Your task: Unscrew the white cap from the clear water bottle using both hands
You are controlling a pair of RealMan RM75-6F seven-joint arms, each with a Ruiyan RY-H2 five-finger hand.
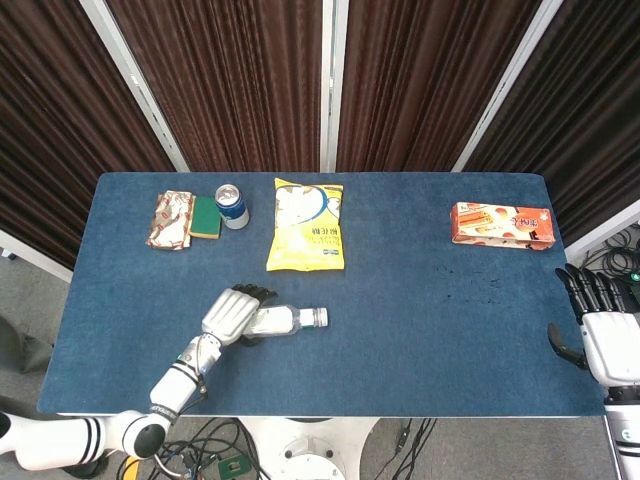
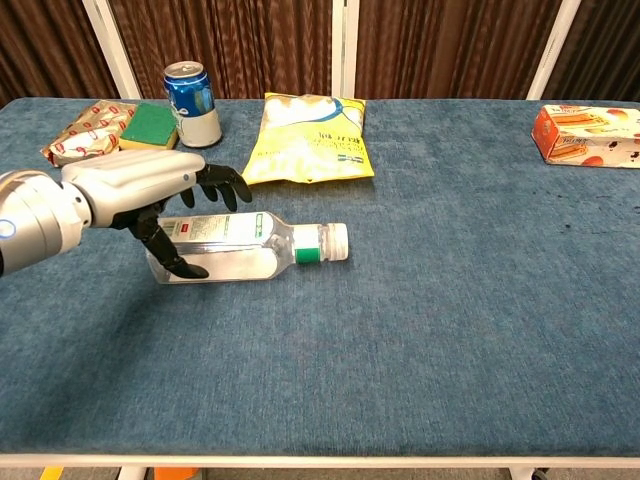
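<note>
The clear water bottle (image 2: 262,247) lies on its side on the blue table (image 2: 450,320), with its white cap (image 2: 338,241) pointing right. My left hand (image 2: 150,185) arches over the bottle's base end. Its dark fingers reach past the far side and the thumb sits at the near side, not closed around it. In the head view the left hand (image 1: 228,314) covers the left part of the bottle (image 1: 280,320), and the cap (image 1: 322,316) stays uncovered. My right hand (image 1: 600,330) hovers at the table's right edge with fingers apart, holding nothing, far from the bottle.
At the back left stand a blue can (image 2: 193,103), a green sponge (image 2: 148,127) and a wrapped snack packet (image 2: 85,133). A yellow chip bag (image 2: 308,137) lies just behind the bottle. An orange box (image 2: 588,134) sits at the back right.
</note>
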